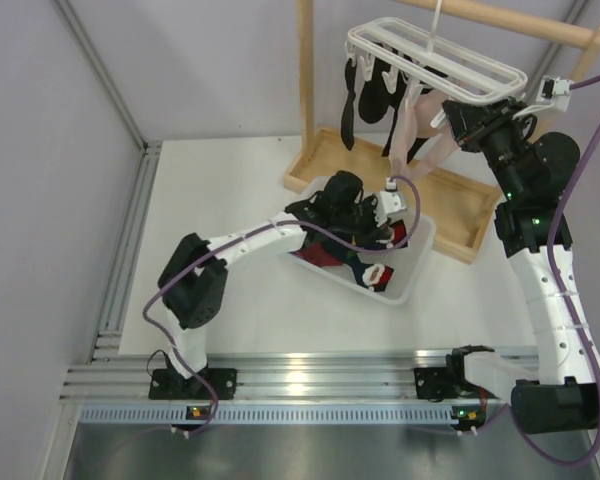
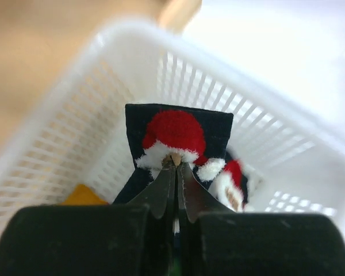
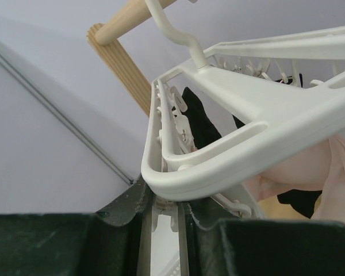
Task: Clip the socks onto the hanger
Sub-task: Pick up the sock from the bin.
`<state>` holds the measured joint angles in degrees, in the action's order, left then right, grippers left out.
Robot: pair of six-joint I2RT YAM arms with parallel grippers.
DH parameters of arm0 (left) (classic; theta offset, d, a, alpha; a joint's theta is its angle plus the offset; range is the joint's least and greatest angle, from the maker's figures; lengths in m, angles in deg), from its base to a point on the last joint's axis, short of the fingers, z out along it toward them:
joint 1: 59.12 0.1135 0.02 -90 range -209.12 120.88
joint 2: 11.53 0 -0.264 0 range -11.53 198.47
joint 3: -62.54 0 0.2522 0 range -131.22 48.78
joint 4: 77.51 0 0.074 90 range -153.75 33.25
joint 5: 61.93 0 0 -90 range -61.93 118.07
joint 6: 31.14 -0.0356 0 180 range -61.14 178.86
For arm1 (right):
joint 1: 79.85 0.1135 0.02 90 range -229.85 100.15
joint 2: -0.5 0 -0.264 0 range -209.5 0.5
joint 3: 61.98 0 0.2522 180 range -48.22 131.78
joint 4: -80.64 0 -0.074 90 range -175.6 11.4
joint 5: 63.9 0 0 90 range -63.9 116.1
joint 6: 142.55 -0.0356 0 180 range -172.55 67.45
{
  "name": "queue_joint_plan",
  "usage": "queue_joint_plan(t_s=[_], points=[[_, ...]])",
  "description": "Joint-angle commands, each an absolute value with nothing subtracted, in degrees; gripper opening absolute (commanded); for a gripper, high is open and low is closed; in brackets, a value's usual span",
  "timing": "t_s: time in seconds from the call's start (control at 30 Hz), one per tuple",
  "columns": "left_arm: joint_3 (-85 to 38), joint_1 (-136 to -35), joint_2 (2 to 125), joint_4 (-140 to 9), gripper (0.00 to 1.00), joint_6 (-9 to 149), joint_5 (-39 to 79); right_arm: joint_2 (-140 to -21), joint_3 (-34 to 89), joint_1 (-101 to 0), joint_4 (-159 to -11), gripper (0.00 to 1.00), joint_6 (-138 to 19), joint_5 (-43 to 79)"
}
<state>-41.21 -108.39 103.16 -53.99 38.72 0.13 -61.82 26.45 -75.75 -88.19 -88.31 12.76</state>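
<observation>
My left gripper (image 1: 372, 232) is down in the white basket, shut on a dark navy sock (image 2: 178, 129) with a red-white Santa mark, pinched at the white trim (image 2: 175, 164). A second Santa sock (image 2: 233, 184) and an orange patch (image 2: 83, 195) lie beside it. The white lattice hanger (image 1: 440, 60) hangs from the wooden bar with dark socks (image 1: 352, 100) clipped to it. My right gripper (image 1: 452, 122) is at the hanger's near right corner. In the right wrist view it (image 3: 164, 207) is shut on a white peg (image 3: 171, 210) under the hanger's rim (image 3: 247, 115).
The white slotted basket (image 1: 412, 282) sits mid-table with more socks (image 1: 375, 272) in it. The wooden rack's post (image 1: 305, 80) and base tray (image 1: 460, 215) stand behind it. A pale pink garment (image 1: 420, 125) hangs from the hanger beside my right gripper.
</observation>
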Motion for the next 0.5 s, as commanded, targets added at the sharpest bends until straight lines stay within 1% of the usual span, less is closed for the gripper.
queue_joint_plan(t_s=[0.0,0.07,0.2,0.3,0.47], points=[[-37.63,-108.42,89.48,-69.18,0.00,44.96,-4.19,-61.64,27.45,-76.33,-90.26,0.00,-89.54,10.98],[-34.99,-108.42,87.00,-71.47,0.00,46.64,-3.05,-61.81,27.37,-76.42,-90.44,0.00,-90.51,10.98],[-28.06,-108.42,79.89,-82.96,0.00,48.31,0.72,-61.99,27.45,-76.33,-90.79,0.00,-91.74,11.16],[-27.77,-108.69,78.03,-86.15,0.00,48.40,5.10,-61.99,27.54,-76.42,-91.14,0.00,-92.36,10.90],[-31.11,-108.86,79.34,-86.86,0.00,44.45,11.28,-61.99,27.54,-76.42,-91.84,0.00,-92.71,10.81]])
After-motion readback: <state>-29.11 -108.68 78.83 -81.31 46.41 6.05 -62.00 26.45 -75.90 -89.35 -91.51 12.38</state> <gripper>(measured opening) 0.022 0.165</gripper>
